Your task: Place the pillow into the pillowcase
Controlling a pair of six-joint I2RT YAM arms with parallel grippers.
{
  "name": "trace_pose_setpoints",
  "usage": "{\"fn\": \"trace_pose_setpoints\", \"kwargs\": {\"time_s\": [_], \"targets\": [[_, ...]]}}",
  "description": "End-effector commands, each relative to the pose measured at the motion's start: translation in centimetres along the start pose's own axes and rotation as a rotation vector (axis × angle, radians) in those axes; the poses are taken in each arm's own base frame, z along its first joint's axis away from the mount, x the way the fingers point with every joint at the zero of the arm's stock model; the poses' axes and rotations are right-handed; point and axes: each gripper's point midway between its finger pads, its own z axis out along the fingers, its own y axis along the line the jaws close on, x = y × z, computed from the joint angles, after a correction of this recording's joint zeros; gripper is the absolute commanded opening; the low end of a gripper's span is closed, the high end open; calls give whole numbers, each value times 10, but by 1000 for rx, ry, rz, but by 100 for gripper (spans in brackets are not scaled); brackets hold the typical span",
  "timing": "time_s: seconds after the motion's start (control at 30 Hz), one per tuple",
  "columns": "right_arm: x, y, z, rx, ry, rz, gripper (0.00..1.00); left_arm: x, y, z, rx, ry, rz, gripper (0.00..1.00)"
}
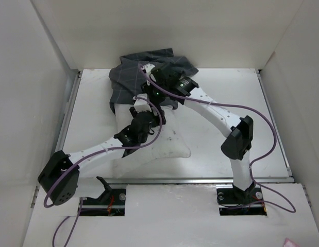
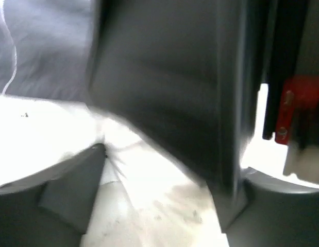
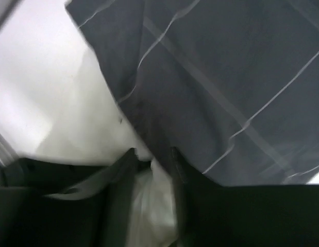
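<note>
With the left gripper (image 1: 140, 104) parted wide, the right gripper (image 3: 150, 154) narrowly, neither evidently holding, the pillowcase (image 3: 226, 77) is being recommended for drawing nearward over the pillow (image 1: 169, 141).

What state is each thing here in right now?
pillow: lying flat, far end covered by the pillowcase.
pillowcase: crumpled, draped over the pillow's far end.
left fingers: apart, over the pillow; view blurred.
right fingers: slightly apart at the pillowcase edge.

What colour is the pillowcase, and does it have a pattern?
The pillowcase is dark grey with thin pale grid lines, clearest in the right wrist view.
</note>
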Motion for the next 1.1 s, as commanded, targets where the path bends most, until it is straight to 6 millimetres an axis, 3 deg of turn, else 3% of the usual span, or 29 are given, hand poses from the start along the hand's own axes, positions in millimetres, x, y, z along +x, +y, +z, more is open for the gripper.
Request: {"fn": "trace_pose_setpoints", "kwargs": {"time_s": [0.0,0.03,0.1,0.13,0.2,0.23,0.27,0.3,0.33,0.37,0.4,0.43,0.47,0.5,0.57,0.6,0.7,0.73,0.83,0.9,0.97,1.0,1.07], "targets": [[28,28,-11,-19,88,-21,44,-33,-3,-16,56,-76,-124,79],[28,28,-11,-19,88,-32,57,-27,0,-21,58,-52,-111,83],[22,27,-21,-12,66,-43,73,-26,3,-30,66,-28,-117,92],[15,27,-27,-7,41,-57,90,-28,9,-41,57,-13,-116,100],[11,17,-33,49,8,-60,100,-32,9,-55,78,-3,-99,100],[-1,16,-49,65,-39,-61,100,-42,7,-69,104,-22,-112,100],[-9,14,-56,83,-81,-61,100,-39,16,-76,82,-2,-96,100],[-6,7,-58,119,-87,-60,100,-47,19,-83,77,-13,-91,100],[-16,8,-77,123,-140,-59,100,-55,20,-90,75,-25,-94,100],[-24,8,-85,129,-186,-67,100,-61,33,-101,32,-36,-99,100],[-25,10,-91,129,-203,-87,100,-66,41,-106,-2,-43,-115,100],[-13,8,-89,144,-190,-100,100,-69,51,-110,-56,-47,-138,100],[-16,11,-101,161,-224,-144,100,-66,67,-117,-147,-5,-129,100],[-17,17,-103,193,-257,-176,100,-73,86,-119,-264,-41,-210,100],[2,23,-94,198,-221,-227,100,-74,104,-122,-377,-32,-237,100],[1,30,-94,186,-228,-245,100,-61,124,-122,-476,0,-211,100],[25,62,-81,79,-174,-312,100,-59,145,-122,-594,-10,-296,100],[39,76,-73,53,-149,-335,100,-59,145,-119,-590,-9,-335,100],[51,78,-61,125,-128,-347,100,-57,148,-122,-550,-8,-387,100],[36,60,-58,261,-163,-287,100,-44,151,-127,-521,28,-347,100],[27,50,-59,349,-176,-232,100,-45,145,-130,-455,25,-363,100],[4,43,-69,421,-239,-192,100,-42,143,-131,-435,31,-358,99],[-6,39,-64,480,-259,-147,100,-40,130,-128,-352,59,-335,97]]}}
